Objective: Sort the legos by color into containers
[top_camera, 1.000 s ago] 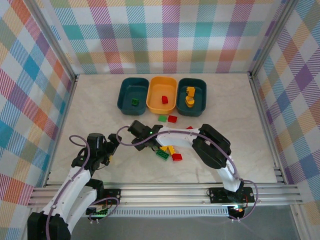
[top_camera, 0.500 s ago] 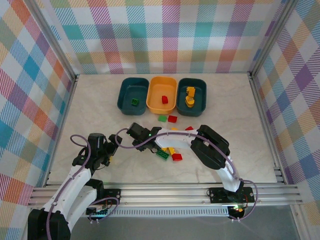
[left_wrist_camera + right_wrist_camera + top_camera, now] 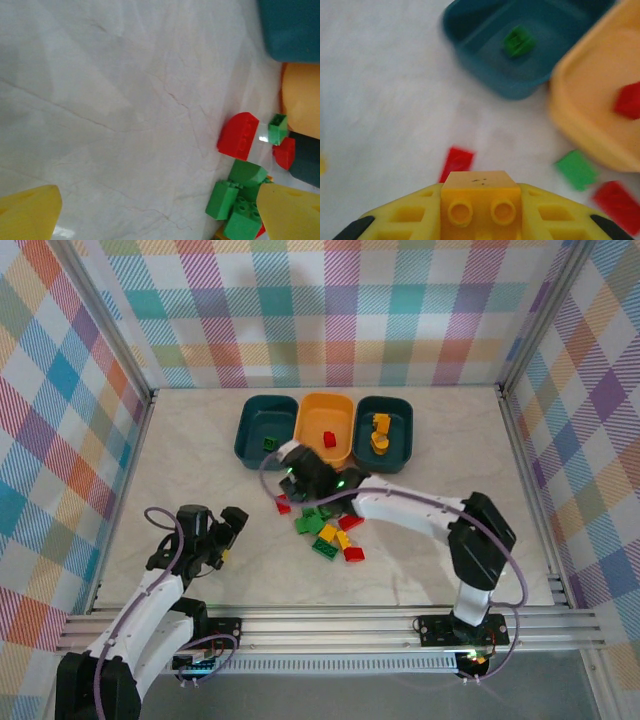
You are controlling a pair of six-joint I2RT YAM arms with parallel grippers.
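Clamping a yellow brick between its fingers, the right gripper shows its load plainly in the right wrist view. Ahead of it a teal tub holding one green brick sits upper centre, and the yellow-orange tub with a red brick sits at right. From above, that grasp cannot be made out, but the second teal tub with yellow pieces appears at upper right. The left gripper gapes wide and empty, with the loose legos at lower right.
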